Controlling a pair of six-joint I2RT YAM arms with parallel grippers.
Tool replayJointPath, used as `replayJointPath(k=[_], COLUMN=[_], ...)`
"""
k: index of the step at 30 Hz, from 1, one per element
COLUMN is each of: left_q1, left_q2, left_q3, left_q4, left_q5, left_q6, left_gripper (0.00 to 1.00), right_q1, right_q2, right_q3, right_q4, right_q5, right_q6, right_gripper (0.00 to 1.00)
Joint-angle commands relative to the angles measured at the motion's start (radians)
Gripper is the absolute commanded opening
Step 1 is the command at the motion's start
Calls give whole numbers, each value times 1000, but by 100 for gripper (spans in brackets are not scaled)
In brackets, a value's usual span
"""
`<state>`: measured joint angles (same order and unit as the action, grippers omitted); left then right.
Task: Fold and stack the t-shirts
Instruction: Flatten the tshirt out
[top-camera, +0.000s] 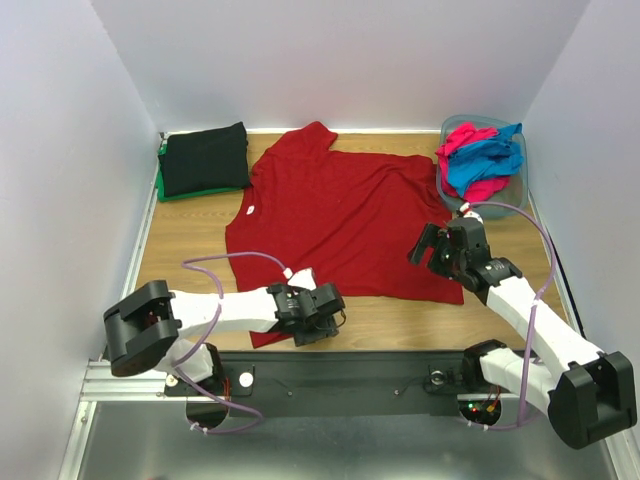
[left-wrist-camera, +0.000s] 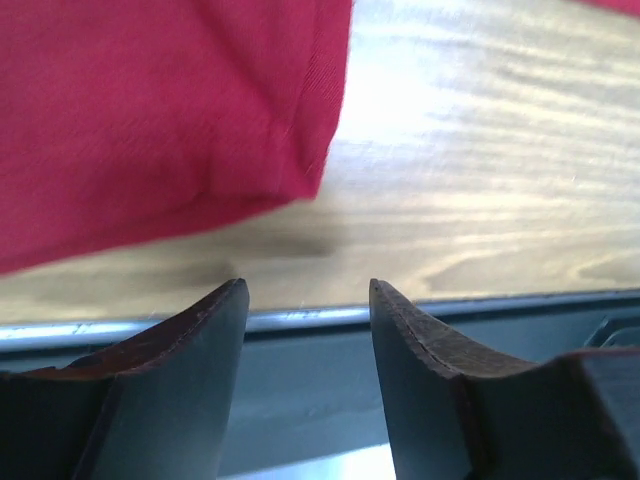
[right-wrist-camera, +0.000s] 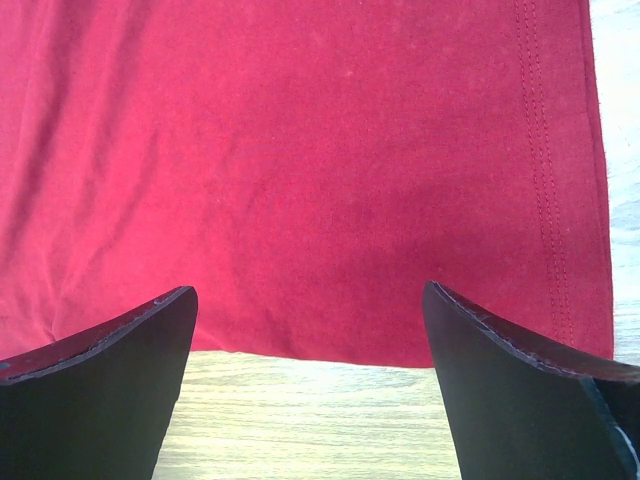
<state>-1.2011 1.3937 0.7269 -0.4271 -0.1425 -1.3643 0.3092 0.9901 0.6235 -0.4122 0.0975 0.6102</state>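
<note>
A dark red t-shirt (top-camera: 335, 215) lies spread flat on the wooden table. My left gripper (top-camera: 322, 325) is open and empty at the shirt's near left corner; in the left wrist view that cloth corner (left-wrist-camera: 150, 120) lies just past my fingertips (left-wrist-camera: 225, 310). My right gripper (top-camera: 432, 250) is open and empty above the shirt's right edge; in the right wrist view the red cloth (right-wrist-camera: 300, 170) and its stitched hem fill the view. A folded black shirt (top-camera: 205, 155) lies on a green one (top-camera: 165, 190) at the back left.
A grey-blue plastic tub (top-camera: 520, 180) at the back right holds bright pink (top-camera: 462, 140) and blue (top-camera: 492, 155) shirts. White walls enclose the table on three sides. A metal rail (left-wrist-camera: 300, 318) runs along the near table edge.
</note>
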Motion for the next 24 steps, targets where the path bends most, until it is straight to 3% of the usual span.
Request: replayJointPath(k=[1, 6, 8, 11, 14, 21, 24], left_q1=[-11, 14, 53, 147, 240, 296, 316], left_q2=[-90, -203, -251, -300, -308, -279, -257], left_q3=[30, -43, -84, -139, -176, -178, -190], left_q4=[-200, -374, -384, -320, -260, -237, -222], left_q5=[-25, -68, -80, -78, -69, -106, -101], left_q6=[-27, -177, -199, -180, -145, -173, -162], left_gripper=[63, 66, 80, 82, 82, 82, 74], right_q1=[-1, -1, -1, -1, -1, -1, -1], right_q2=[-16, -19, -10, 7, 13, 31, 42], right_q3=[10, 7, 5, 7, 7, 5, 8], right_q4=[9, 9, 9, 9, 9, 10, 9], right_q5=[1, 11, 13, 15, 15, 30, 33], right_q6=[5, 10, 10, 7, -1, -3, -1], right_gripper=[100, 100, 100, 100, 100, 100, 100])
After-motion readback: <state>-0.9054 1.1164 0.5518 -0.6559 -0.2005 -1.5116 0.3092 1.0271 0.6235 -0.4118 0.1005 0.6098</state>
